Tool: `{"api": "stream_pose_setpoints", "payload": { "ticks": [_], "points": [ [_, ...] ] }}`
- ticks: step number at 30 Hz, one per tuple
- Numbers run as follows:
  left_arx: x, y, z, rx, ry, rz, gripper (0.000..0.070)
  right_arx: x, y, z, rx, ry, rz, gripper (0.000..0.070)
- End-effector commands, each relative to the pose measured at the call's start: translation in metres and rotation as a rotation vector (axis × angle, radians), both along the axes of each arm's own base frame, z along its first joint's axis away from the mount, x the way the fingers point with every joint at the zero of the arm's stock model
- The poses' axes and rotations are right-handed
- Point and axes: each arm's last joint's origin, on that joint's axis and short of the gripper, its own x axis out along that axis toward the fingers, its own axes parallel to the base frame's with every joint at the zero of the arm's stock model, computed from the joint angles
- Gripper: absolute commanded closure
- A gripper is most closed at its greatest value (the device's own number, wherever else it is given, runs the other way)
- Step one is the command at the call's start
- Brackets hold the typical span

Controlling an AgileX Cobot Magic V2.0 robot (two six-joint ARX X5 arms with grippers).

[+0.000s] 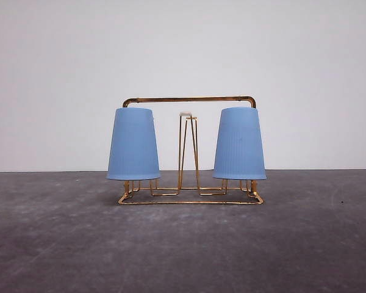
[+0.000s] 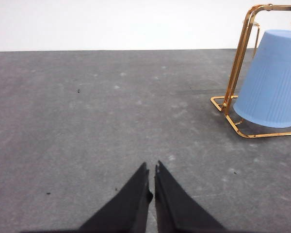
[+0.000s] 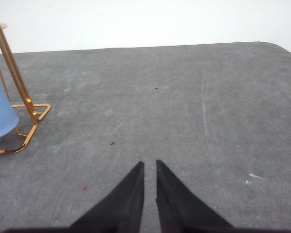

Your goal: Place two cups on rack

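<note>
Two light blue ribbed plastic cups (image 1: 133,144) (image 1: 239,143) are sitting upside down on the gold wire rack (image 1: 189,99) while my left hand (image 2: 151,171) and right hand (image 3: 150,166) are hovering over the grey desk (image 1: 183,250), both nearly closed and holding nothing.

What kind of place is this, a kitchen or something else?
Probably a lab test bench, not a kitchen: a bare grey table, a plain white wall, and just a gold rack holding two blue cups.

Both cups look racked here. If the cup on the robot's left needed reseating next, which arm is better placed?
Left, probably. The left gripper, jaws together and empty, sits beside the rack end carrying the left cup. The right gripper, also closed and empty, faces the opposite end, by the right cup.
</note>
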Motion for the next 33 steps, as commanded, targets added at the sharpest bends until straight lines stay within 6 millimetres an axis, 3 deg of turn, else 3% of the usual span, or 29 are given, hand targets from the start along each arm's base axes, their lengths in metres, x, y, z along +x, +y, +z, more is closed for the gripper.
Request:
{"api": "stream_pose_setpoints", "payload": {
  "ticks": [1,33],
  "points": [
    [0.0008,0.0000,-0.0037,0.007,0.001,-0.001,0.0700,0.0002,0.0000,0.0000,0.000,-0.009,0.000,0.0656],
    [0.0007,0.0000,-0.0037,0.007,0.001,-0.001,0.0700,0.0002,0.0000,0.0000,0.000,-0.009,0.000,0.0657]
  ]
}}
